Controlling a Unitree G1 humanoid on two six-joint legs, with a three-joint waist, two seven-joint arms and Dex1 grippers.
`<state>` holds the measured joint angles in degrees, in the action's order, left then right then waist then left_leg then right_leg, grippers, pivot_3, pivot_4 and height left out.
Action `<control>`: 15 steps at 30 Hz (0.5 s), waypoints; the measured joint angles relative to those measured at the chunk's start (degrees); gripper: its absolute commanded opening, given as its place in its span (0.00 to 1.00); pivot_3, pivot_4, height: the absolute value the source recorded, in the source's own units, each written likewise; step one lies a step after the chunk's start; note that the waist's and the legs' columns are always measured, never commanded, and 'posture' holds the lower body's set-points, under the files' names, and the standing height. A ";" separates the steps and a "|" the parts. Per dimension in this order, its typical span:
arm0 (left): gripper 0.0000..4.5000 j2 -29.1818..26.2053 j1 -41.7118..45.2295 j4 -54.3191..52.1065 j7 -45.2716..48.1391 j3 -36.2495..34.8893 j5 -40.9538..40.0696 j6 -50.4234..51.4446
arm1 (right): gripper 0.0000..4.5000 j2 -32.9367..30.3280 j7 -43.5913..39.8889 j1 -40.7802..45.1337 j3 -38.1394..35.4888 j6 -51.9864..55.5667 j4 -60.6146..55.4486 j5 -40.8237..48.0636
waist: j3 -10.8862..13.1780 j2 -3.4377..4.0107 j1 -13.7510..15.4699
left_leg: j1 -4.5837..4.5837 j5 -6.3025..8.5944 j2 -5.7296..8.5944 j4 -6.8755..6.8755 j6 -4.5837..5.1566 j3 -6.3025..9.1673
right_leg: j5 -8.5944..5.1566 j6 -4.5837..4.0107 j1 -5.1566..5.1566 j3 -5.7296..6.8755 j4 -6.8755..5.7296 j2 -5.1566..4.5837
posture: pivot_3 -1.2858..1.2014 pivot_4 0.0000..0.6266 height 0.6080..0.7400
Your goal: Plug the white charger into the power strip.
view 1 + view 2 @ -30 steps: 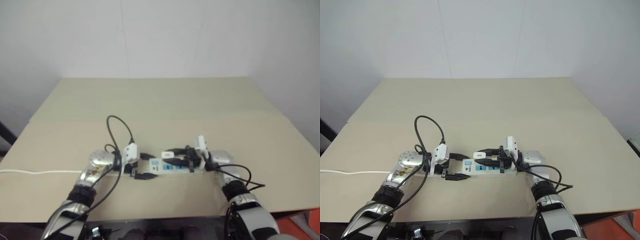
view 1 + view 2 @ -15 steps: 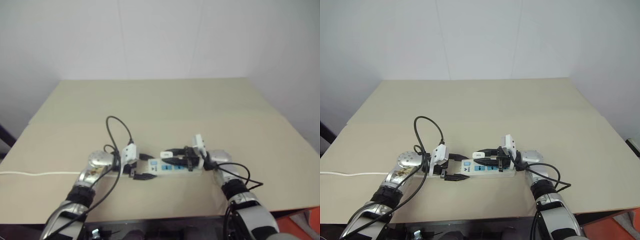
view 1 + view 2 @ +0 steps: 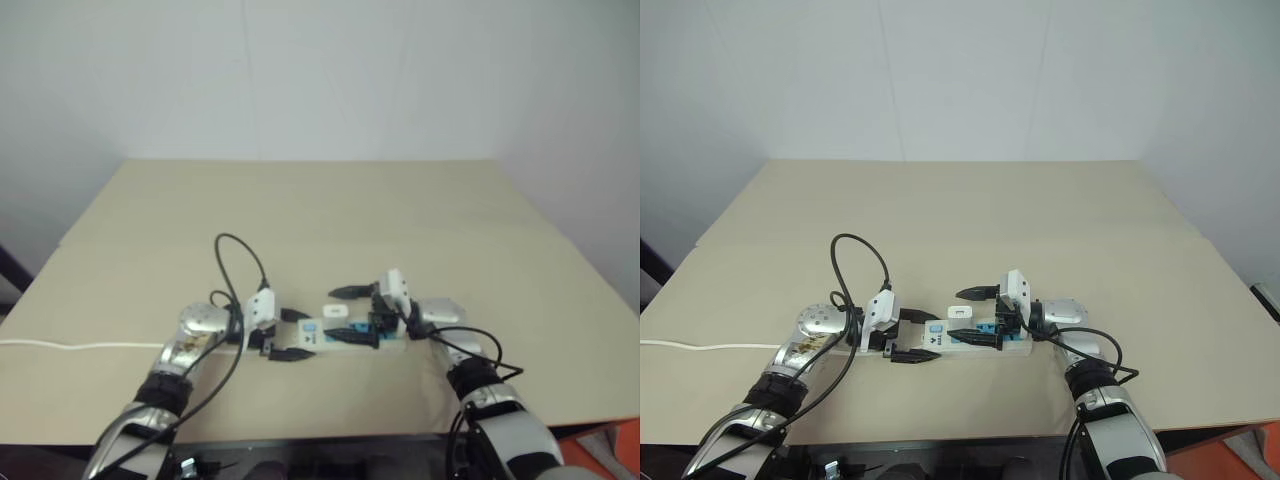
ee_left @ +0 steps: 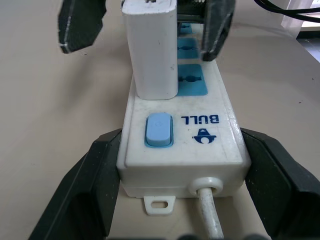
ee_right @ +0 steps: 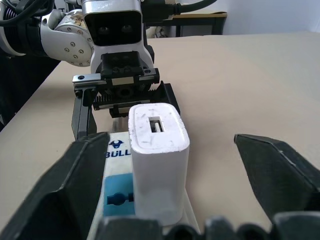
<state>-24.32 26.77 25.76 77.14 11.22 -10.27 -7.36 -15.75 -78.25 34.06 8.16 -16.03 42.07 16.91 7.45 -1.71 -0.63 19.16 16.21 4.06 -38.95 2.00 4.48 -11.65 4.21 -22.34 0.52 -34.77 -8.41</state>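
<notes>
Right wrist view had the white charger (image 5: 159,162) standing upright in the power strip (image 4: 182,131), off centre between the right end effector (image 5: 187,182) fingers (spread wide, touching nothing), so backing off looked easy.

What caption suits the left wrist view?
White charger standing plugged into the power strip, left pincer bracketing the strip's switch end.

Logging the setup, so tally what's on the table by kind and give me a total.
Charger: 1
Power strip: 1
Total: 2
</notes>
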 measured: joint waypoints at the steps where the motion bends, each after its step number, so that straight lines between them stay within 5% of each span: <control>1: 0.72 0.01 0.00 0.00 0.01 0.00 0.00 0.00 | 1.00 -0.05 -0.11 0.00 0.00 0.00 -0.02 0.00 | 0.00 0.00 0.03 | 0.00 0.00 0.00 0.00 0.00 0.00 | 0.00 0.00 0.00 0.01 0.01 0.00 | 0.52 0.24 1.00; 9: 0.72 0.76 0.11 -0.19 0.52 0.00 -0.35 -0.08 | 1.00 -2.34 -1.19 -2.87 -0.41 -0.12 -6.04 0.18 | 0.17 0.24 0.86 | 0.18 0.04 0.04 0.07 -0.03 0.02 | 0.00 0.00 -0.06 0.04 0.33 -0.02 | 0.52 0.24 1.00; 13: 1.00 1.11 0.59 -0.85 1.37 -0.04 -1.47 2.00 | 1.00 -4.50 -1.31 -6.24 -2.11 1.20 -12.89 2.16 | 0.27 0.39 1.12 | 0.81 0.05 0.07 0.16 -0.05 0.02 | 0.22 -0.36 -0.54 0.03 0.30 -0.01 | 0.52 0.24 1.00; 15: 1.00 1.88 0.84 -1.12 1.51 -0.08 -2.21 1.84 | 1.00 -5.52 -0.76 -7.88 -2.73 1.63 -15.77 2.54 | 0.30 0.39 1.02 | 1.20 0.02 0.11 0.11 -0.10 0.00 | 0.27 -0.43 -0.98 0.00 0.20 -0.01 | 0.52 0.24 1.00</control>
<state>-22.43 27.61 24.64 78.65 11.14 -12.48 -5.52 -21.27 -79.00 26.18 5.43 -14.39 26.30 19.45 7.75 -1.32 0.39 20.36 16.24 4.17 -38.84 1.90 4.48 -11.38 3.77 -23.32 0.52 -34.57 -8.42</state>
